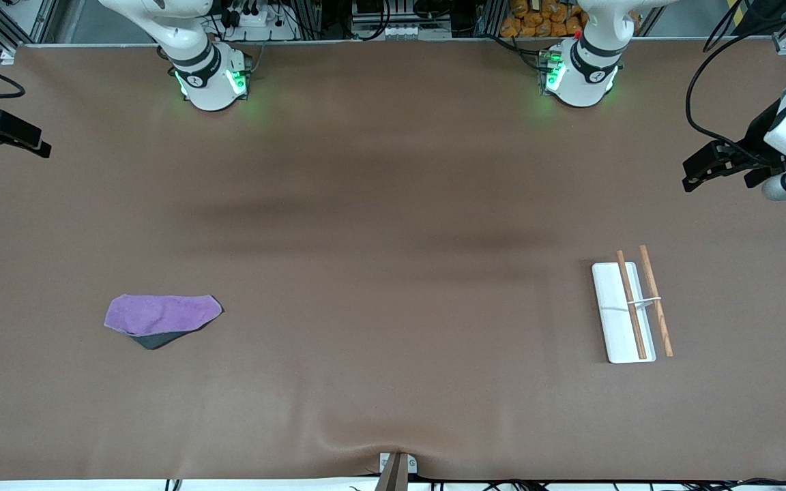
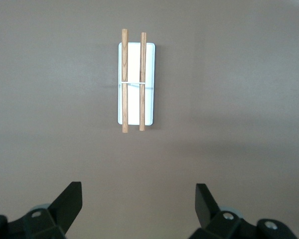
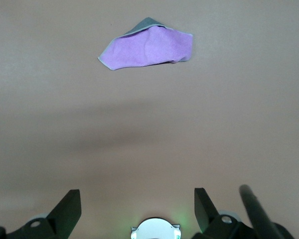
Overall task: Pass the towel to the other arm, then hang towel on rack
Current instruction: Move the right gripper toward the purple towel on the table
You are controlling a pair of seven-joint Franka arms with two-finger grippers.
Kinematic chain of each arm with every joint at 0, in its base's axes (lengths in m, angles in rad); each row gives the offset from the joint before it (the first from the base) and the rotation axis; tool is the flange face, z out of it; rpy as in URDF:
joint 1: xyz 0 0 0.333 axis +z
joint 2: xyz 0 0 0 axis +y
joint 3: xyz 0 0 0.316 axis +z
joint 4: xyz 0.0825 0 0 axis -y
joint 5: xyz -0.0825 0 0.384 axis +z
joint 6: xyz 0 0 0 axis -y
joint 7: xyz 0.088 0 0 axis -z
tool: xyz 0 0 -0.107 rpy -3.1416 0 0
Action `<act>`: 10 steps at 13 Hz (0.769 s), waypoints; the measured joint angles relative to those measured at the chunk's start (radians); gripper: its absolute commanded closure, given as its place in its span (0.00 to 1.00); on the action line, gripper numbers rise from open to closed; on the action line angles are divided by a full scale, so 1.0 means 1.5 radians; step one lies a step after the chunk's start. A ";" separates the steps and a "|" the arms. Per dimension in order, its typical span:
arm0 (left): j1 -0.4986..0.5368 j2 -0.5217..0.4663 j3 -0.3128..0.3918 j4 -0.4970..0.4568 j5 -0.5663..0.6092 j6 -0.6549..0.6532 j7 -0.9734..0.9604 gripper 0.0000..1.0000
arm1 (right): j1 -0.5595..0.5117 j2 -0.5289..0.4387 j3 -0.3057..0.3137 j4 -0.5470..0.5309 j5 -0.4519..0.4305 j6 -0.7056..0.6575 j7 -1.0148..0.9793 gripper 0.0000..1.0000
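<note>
Towel (image 1: pixel 161 316) lying flat on the brown table (image 1: pixel 393 382) toward the right arm's end, purple side up, grey corner showing at the edge nearer the front camera; rack (image 1: pixel 628 310) standing toward the left arm's end, well apart from towel; left gripper (image 2: pixel 138 201) raised over bare table near rack, fingers spread wide, empty; right gripper (image 3: pixel 137 201) raised at its own end, fingers also wide apart, holding nothing.

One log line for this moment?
towel: flat on table, right arm's end | rack: bare, left arm's end | left gripper: open | right gripper: open
</note>
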 measured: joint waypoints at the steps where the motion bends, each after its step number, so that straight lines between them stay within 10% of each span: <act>1: 0.000 0.000 0.000 0.001 0.000 0.000 0.000 0.00 | 0.000 0.000 0.000 0.000 0.000 0.000 0.000 0.00; 10: -0.002 0.000 -0.003 0.010 -0.001 -0.020 0.000 0.00 | 0.000 0.000 0.000 0.000 0.000 0.000 0.000 0.00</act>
